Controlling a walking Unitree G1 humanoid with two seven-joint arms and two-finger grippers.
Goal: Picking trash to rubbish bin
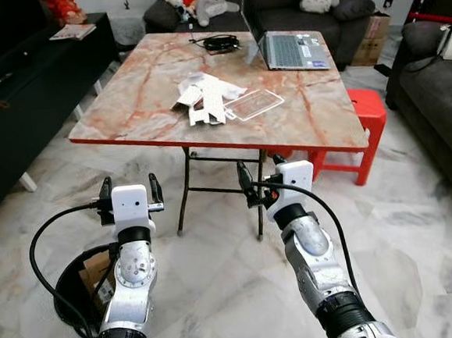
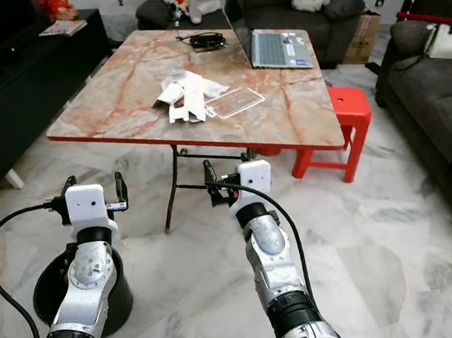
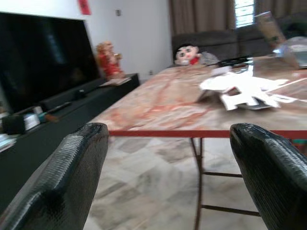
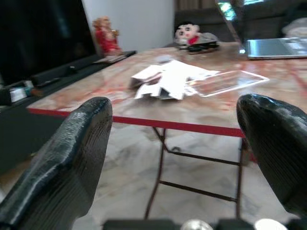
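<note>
left hand (image 1: pixel 130 190) released, empty | right hand (image 1: pixel 259 175) released, empty | white trash (image 1: pixel 205 98) on tabletop (image 1: pixel 143 105) ahead of both hands | rubbish bin (image 1: pixel 71 295) below left hand

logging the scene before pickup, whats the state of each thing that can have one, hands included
left hand: open, holding nothing, short of the table
right hand: open, holding nothing, short of the table
laptop: lid open, on the table's far side
white trash pile: loose on the table, not picked up
rubbish bin: upright on the floor, no lid
</note>
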